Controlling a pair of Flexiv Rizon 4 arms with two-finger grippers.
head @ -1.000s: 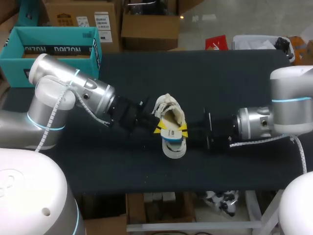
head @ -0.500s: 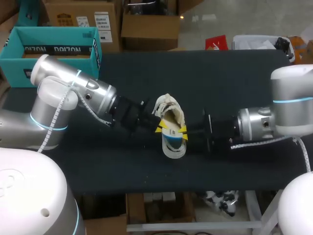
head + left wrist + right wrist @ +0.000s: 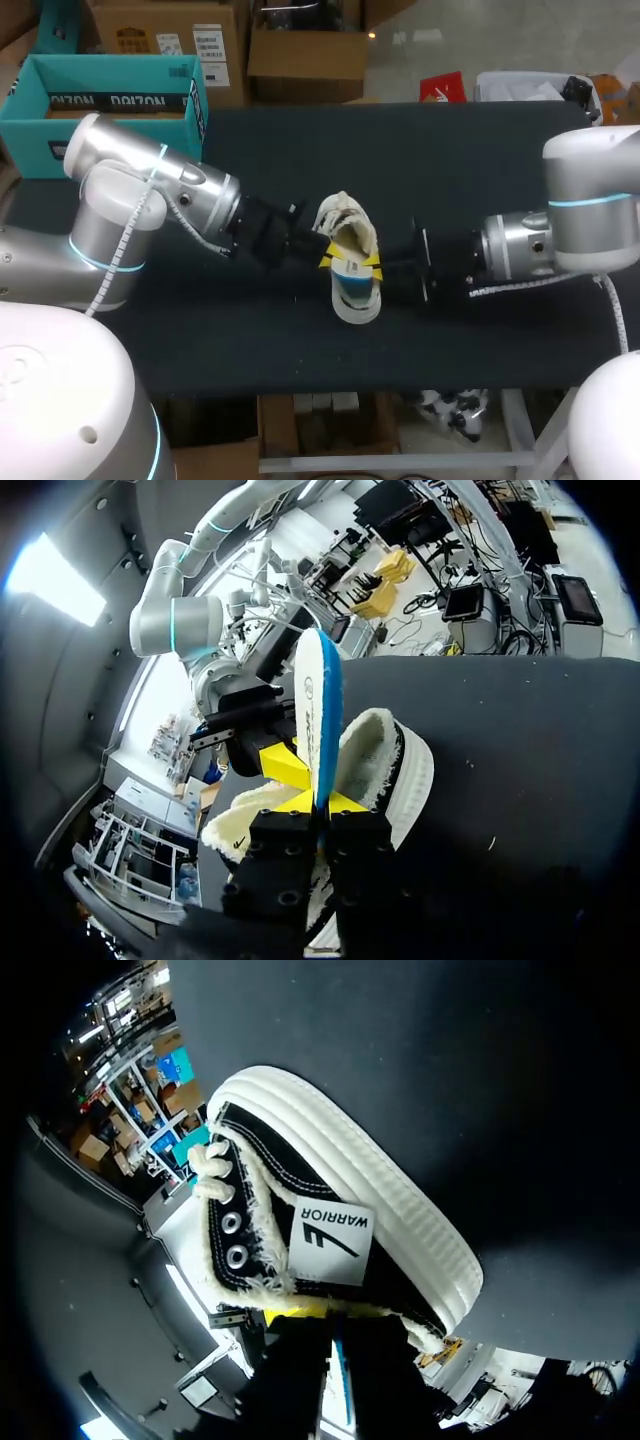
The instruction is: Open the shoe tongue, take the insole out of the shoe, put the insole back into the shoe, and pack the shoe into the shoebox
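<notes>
A white shoe (image 3: pixel 349 222) with fleece lining lies at the table's middle, heel toward the front edge. My left gripper (image 3: pixel 326 262) comes in from the left. In the left wrist view it (image 3: pixel 318 802) is shut on the white, blue-edged insole (image 3: pixel 315 710), which stands on edge out of the shoe (image 3: pixel 395 765). The insole (image 3: pixel 352 285) shows blue over the heel. My right gripper (image 3: pixel 372 262) is at the shoe's other side. In the right wrist view it (image 3: pixel 336 1325) is closed at the fleece collar of the black-sided shoe (image 3: pixel 330 1170).
The teal shoebox (image 3: pixel 100 100) stands open at the table's back left corner, behind my left arm. The black table (image 3: pixel 450 160) stretches bare to the right and back of the shoe.
My left gripper has shifted a little at the shoe. More of the insole's blue shows over the heel than a second ago.
</notes>
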